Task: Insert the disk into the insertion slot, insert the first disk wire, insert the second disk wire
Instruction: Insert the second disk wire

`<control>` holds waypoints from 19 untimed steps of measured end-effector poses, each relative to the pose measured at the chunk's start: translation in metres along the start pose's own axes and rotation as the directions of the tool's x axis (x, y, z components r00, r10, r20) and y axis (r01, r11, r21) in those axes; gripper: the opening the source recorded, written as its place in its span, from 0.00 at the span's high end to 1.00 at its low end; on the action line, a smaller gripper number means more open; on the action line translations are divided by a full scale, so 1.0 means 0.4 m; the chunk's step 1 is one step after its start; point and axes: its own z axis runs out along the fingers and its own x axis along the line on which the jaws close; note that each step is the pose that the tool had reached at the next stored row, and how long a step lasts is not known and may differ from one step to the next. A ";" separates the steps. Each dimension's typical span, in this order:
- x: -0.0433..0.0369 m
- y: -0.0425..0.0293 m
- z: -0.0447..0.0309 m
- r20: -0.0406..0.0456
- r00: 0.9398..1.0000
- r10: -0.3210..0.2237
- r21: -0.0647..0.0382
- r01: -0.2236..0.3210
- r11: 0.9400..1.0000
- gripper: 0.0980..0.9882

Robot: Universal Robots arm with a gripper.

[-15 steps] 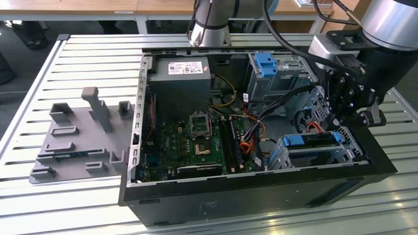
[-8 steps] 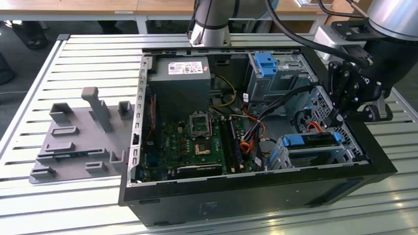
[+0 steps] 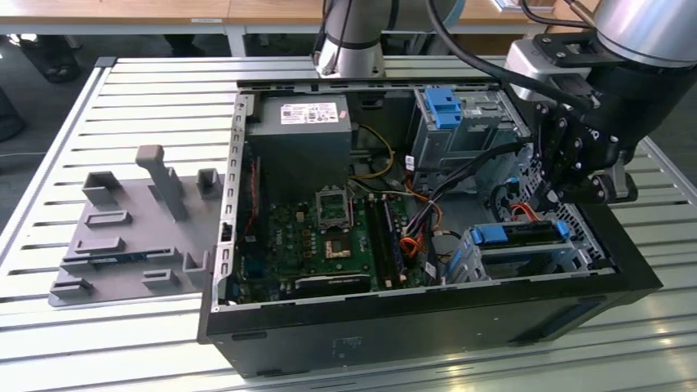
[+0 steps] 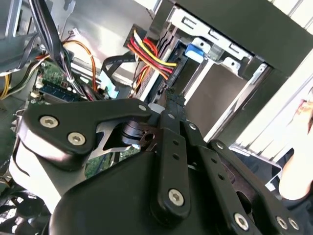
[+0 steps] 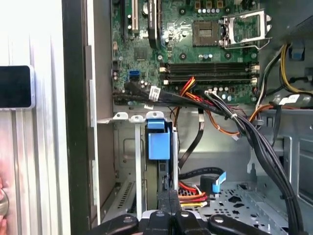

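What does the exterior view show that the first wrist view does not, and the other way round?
The exterior view adds the grey fixture plate beside the case and the arm's upright column. The first wrist view adds a dark device outside the case and a blue-tipped flat cable. Both share the motherboard, the disk's blue carrier and the shut gripper.

**Drive corner half out of sight**

In the exterior view the gripper point(image 3: 597, 189) masks the corner of the computer case point(image 3: 414, 343) behind it, and the arm point(image 3: 642, 33) runs off the top edge; the disk point(image 3: 521, 233) shows only its blue-framed end, the rest sunk in the insertion slot point(image 3: 566, 258); in the first wrist view the gripper's body is cut by the picture's edge; in the second wrist view a pale shape point(image 4: 299, 166), cut off at the edge, can't be named.
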 end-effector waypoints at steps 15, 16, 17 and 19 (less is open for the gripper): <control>-0.033 0.041 -0.003 0.002 1.000 0.000 0.000 0.000 1.000 0.99; -0.037 0.042 -0.003 0.002 1.000 0.000 0.000 0.000 1.000 0.99; -0.044 0.044 -0.004 0.002 1.000 0.000 0.000 0.000 1.000 0.99; -0.054 0.046 -0.004 0.001 1.000 0.000 0.000 0.000 1.000 0.99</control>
